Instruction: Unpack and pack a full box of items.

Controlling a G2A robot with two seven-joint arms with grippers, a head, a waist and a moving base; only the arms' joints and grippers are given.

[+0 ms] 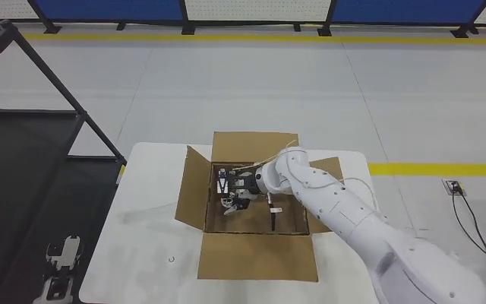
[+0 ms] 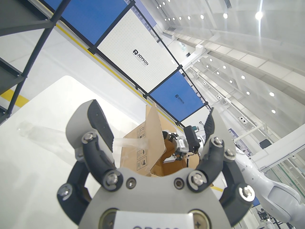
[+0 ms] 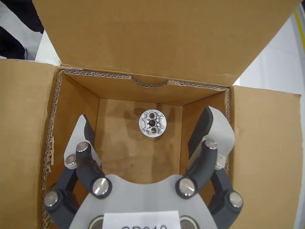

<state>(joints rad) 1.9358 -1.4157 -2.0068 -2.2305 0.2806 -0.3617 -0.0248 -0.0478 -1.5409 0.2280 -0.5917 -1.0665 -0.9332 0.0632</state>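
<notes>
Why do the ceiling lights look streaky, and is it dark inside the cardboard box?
Left wrist view: the bright ceiling lamp flares into streaks. Right wrist view: the brown cardboard box is dimmer inside, yet the round silver metal disc on its floor catches light. Top view: the interior looks darker than the flaps.

much of the box interior hidden beneath the right gripper

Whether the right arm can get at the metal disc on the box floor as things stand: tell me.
Probably yes. The right gripper hangs open at the mouth of the cardboard box, facing the metal disc lying alone on its floor; flaps stand open, nothing lies between.
</notes>
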